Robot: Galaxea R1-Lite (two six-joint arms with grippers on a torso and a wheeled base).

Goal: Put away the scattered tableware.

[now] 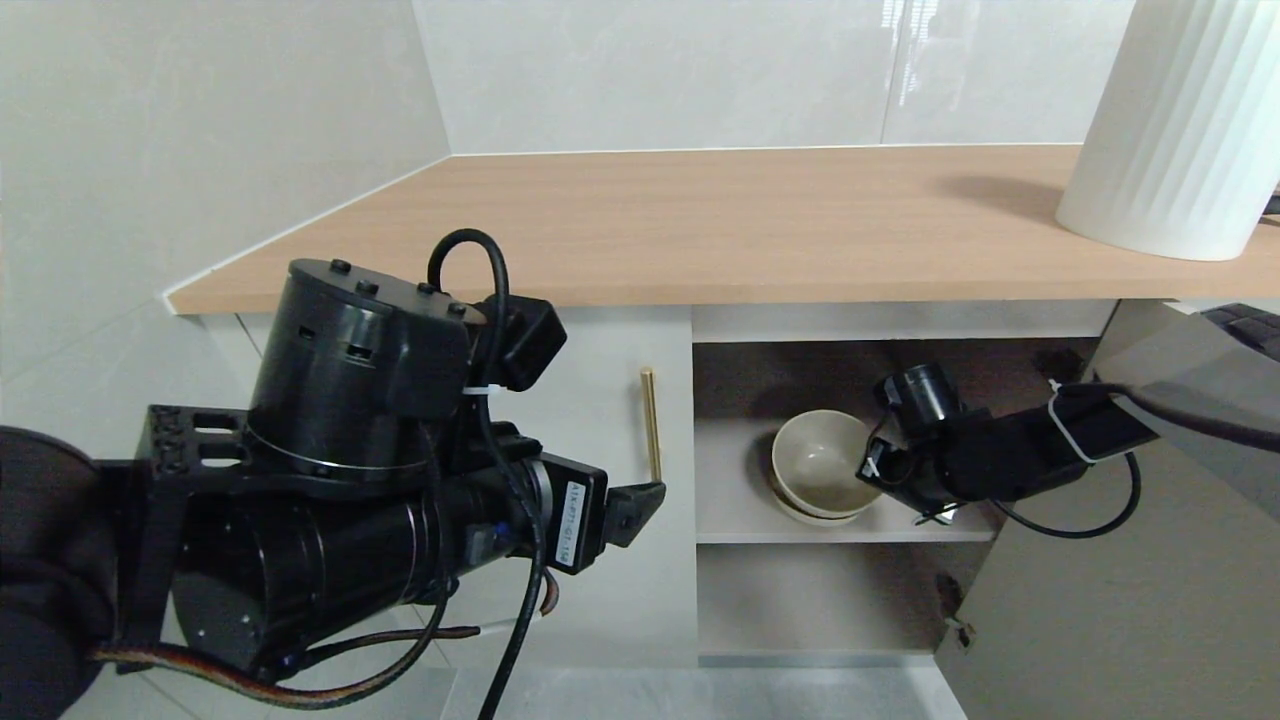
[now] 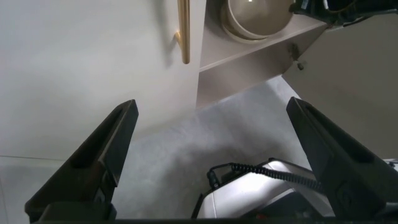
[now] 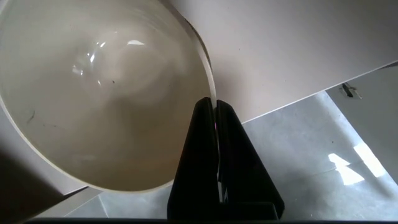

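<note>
A low cabinet stood under a wooden countertop [image 1: 750, 220], seen from above and in front. Its right door [image 1: 1080, 610] hung open, showing a pale shelf [image 1: 730, 510] with a second, lower space beneath it. On that shelf sat a beige bowl [image 1: 820, 465], tipped a little toward the opening, with what looked like a second bowl [image 1: 812, 517] under it, though this was hard to tell. The right gripper [image 1: 875, 470] reached into the cabinet from the right side, and its two black fingers [image 3: 202, 143] were pressed together on the bowl's rim, one inside and one outside, pinching it. The bowl was glossy inside and held nothing. The left gripper [image 2: 212, 109] hung lower and nearer the robot, in front of the closed left door [image 1: 600, 400], its fingers spread wide apart with nothing between them, pointing down toward the grey floor [image 2: 186, 155]. A slim brass handle [image 1: 650, 420] ran upright along the closed door's edge, just beside the open compartment. On the countertop, at the far right, stood a tall white ribbed vase [image 1: 1180, 130], well apart from the bowl and both grippers
</note>
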